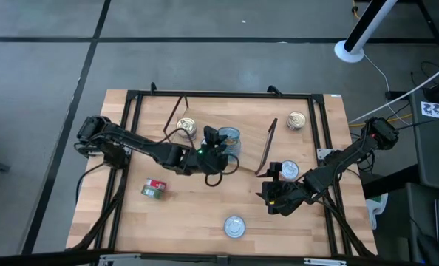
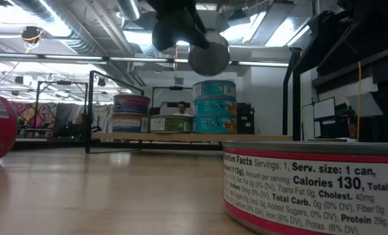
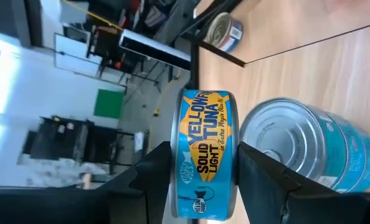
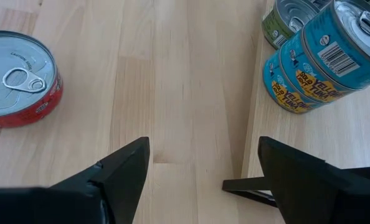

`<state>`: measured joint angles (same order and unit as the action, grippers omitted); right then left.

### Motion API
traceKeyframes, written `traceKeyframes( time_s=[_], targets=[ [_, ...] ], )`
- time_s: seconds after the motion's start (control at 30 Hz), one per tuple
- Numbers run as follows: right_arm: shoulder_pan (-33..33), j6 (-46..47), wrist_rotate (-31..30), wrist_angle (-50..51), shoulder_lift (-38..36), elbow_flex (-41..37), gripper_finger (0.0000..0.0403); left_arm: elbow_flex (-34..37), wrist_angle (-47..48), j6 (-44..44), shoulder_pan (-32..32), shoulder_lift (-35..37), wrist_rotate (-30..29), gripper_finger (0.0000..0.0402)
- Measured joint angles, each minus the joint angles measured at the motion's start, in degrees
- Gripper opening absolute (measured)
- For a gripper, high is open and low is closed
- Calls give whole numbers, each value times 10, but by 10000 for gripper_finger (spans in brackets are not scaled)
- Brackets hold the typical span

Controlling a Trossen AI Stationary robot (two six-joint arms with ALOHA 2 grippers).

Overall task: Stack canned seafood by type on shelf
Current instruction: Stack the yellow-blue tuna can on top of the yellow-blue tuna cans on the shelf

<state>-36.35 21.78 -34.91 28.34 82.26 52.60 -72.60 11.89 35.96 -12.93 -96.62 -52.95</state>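
Left claw [image 3: 200, 180]: clamped on a blue yellowfin tuna tin [image 3: 203, 155], held on edge just beside the blue stack [image 3: 309, 149] on the shelf [image 3: 322, 50].
Right claw [image 4: 200, 165]: spread wide, nothing held, over the surface [image 4: 172, 74].
Red tin [image 4: 20, 78]: lying on the surface.

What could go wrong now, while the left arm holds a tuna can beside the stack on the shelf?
1. The yellowfin tuna can is gripped on edge between the left fingers; released like this, it may roll away.
2. It hangs very near the blue can stack; a sideways move may topple it off the shelf.
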Motion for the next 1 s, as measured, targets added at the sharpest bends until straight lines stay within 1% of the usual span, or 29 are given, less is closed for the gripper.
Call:
traceKeyframes(
  time_s=[0.07,0.33,0.47,0.7,1.0],
  targets=[
    [0,0,0,0,0,0,300,0,6,-13,4,0,14,158],
    [0,0,0,0,0,0,300,0,12,-16,14,0,52,159],
    [0,0,0,0,0,0,300,0,10,-9,16,-15,61,159],
    [0,0,0,0,0,0,300,-2,2,48,17,-48,43,159],
    [0,0,0,0,0,0,300,-2,6,55,18,-50,44,160]
  ],
)
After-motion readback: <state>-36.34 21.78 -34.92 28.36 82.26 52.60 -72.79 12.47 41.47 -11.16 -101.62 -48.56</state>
